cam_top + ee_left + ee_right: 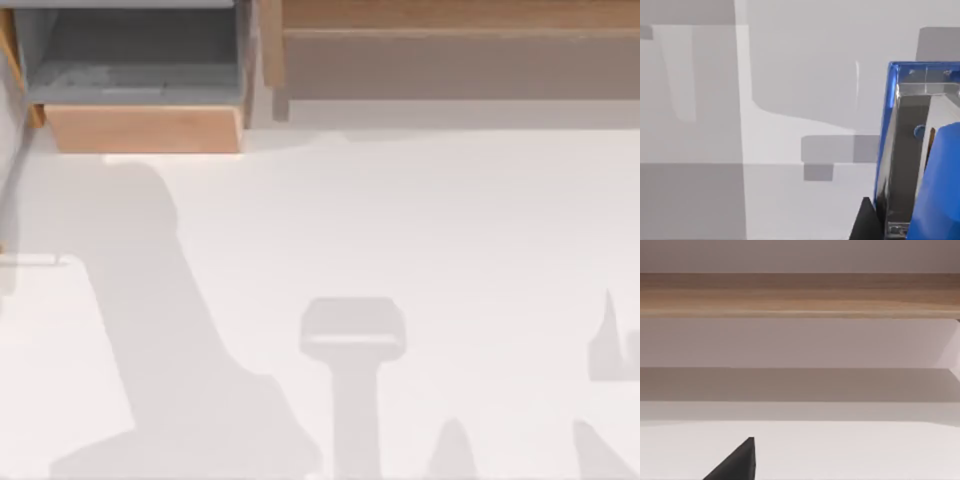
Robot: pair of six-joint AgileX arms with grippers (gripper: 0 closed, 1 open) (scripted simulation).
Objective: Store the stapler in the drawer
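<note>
Stapler (920,150) is seen close up against a dark fingertip (862,222), likely carried toward the open drawer (140,128) for storing, though whether the jaws are clenched on it cannot be told.

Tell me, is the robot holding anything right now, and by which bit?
The shiny blue stapler with the silver metal underside sits right against the left wrist camera, seemingly carried, but where it is gripped cannot be told.

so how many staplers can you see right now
1. The blue stapler shows in the left wrist view, close to that camera with its silver underside facing it. The open drawer at the table's far left shows a bare grey floor; its back part is out of sight.
</note>
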